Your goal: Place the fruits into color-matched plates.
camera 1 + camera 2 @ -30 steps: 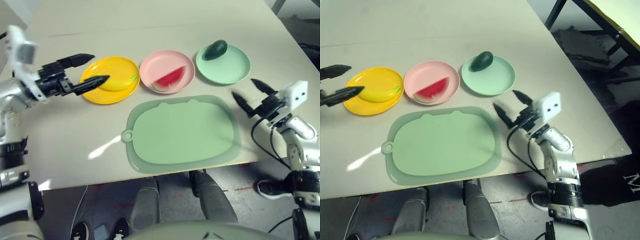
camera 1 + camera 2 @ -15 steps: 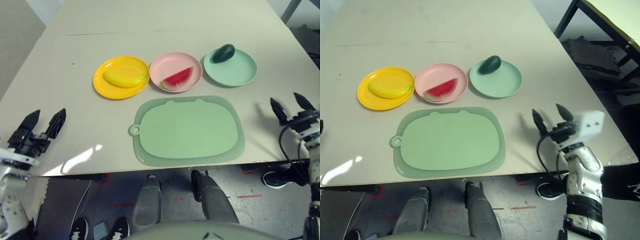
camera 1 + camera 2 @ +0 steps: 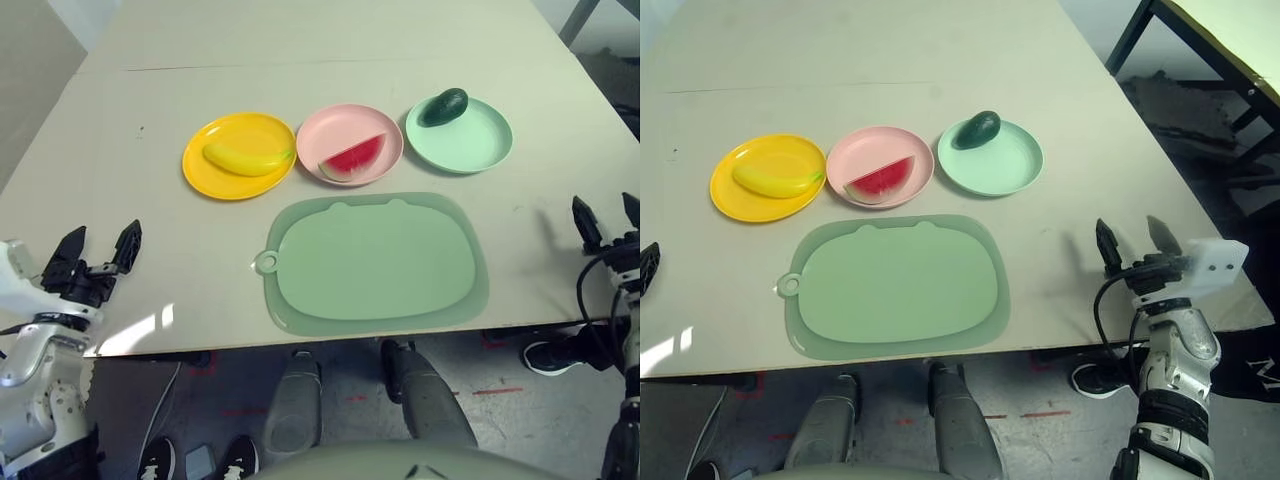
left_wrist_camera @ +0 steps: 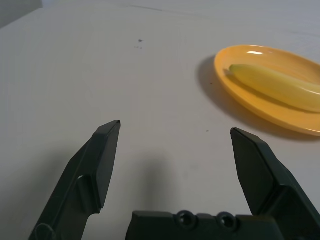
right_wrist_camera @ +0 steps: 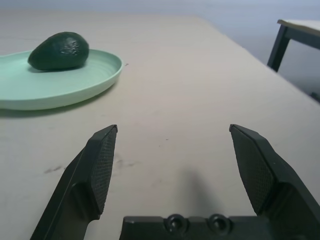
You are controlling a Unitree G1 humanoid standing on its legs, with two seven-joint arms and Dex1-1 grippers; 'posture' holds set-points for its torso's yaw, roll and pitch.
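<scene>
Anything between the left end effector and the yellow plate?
Only bare tabletop between left end effector and yellow plate; left wrist and left eye views show it.

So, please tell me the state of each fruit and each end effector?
Banana: lying on yellow plate
Watermelon wedge: lying on pink plate
Avocado: lying on mint green plate
Left end effector: open, nothing held
Right end effector: open, nothing held

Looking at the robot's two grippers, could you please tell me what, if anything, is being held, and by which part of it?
Nothing is held: the left gripper and right gripper both stand open with empty space between their fingers.
</scene>
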